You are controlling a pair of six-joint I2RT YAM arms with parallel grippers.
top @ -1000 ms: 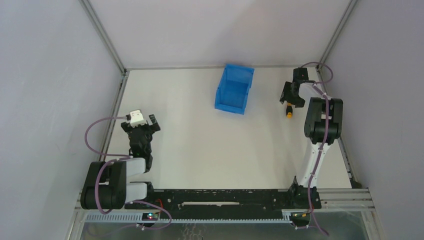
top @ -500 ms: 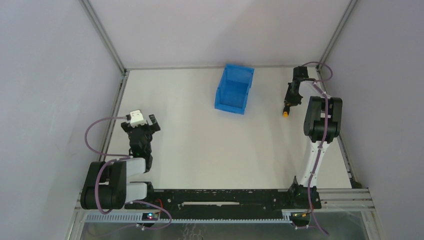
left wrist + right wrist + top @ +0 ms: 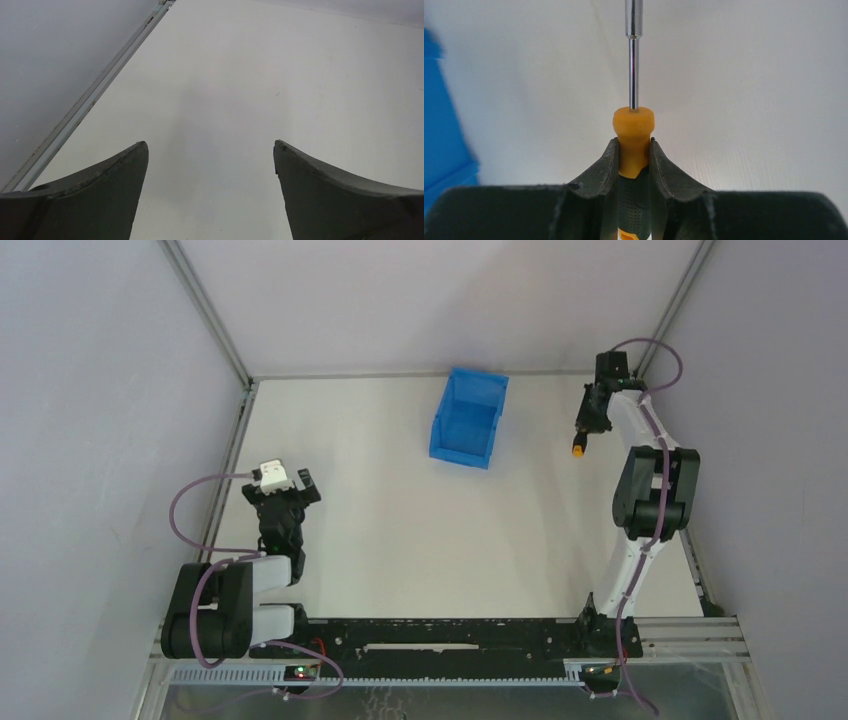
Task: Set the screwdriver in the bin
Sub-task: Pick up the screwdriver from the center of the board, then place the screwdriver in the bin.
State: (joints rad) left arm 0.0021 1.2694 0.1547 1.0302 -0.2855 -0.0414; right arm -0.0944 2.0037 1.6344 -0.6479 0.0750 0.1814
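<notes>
Right wrist view is showing the right fingers [image 3: 596, 172] clamping the screwdriver [image 3: 633, 131] by its handle, probably steadying it for carrying. It is hanging over the surface [image 3: 400, 520], right of the bin [image 3: 462, 452], while the left fingers [image 3: 100, 200] are sitting wide apart, empty.

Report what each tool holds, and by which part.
The right tool grips the screwdriver by its handle, at the orange end nearest the shaft. The left tool is open, holding nothing.
</notes>
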